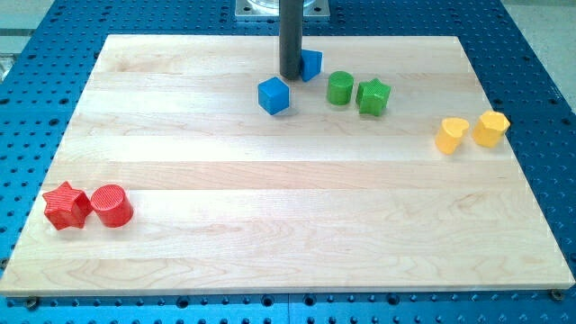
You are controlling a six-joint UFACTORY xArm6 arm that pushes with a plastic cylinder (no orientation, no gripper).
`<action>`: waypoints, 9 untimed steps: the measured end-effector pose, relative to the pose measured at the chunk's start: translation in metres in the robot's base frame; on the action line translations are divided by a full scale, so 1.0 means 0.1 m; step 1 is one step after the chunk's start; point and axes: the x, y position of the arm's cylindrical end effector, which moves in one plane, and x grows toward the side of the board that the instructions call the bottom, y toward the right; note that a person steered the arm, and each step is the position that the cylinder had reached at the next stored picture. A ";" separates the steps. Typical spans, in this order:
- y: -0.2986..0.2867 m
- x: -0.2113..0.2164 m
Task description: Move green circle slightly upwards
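My tip (291,76) stands at the upper middle of the desk (270,225), there is no pincer on it, and the green circle (339,88) lies just right, close to the green star (373,96).

Pale smooth wooden board (270,207), matt plastic-looking green circle (339,88), perforated blue metal table (540,54).

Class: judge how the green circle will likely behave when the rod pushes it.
The green circle stands squat and flat-bottomed, so it probably slides, not tips. Its round side may slip off my tip. The green star sits close beside it.
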 end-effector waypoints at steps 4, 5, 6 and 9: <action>-0.11 1.04; 0.23 0.94; 0.39 0.67; 0.61 0.78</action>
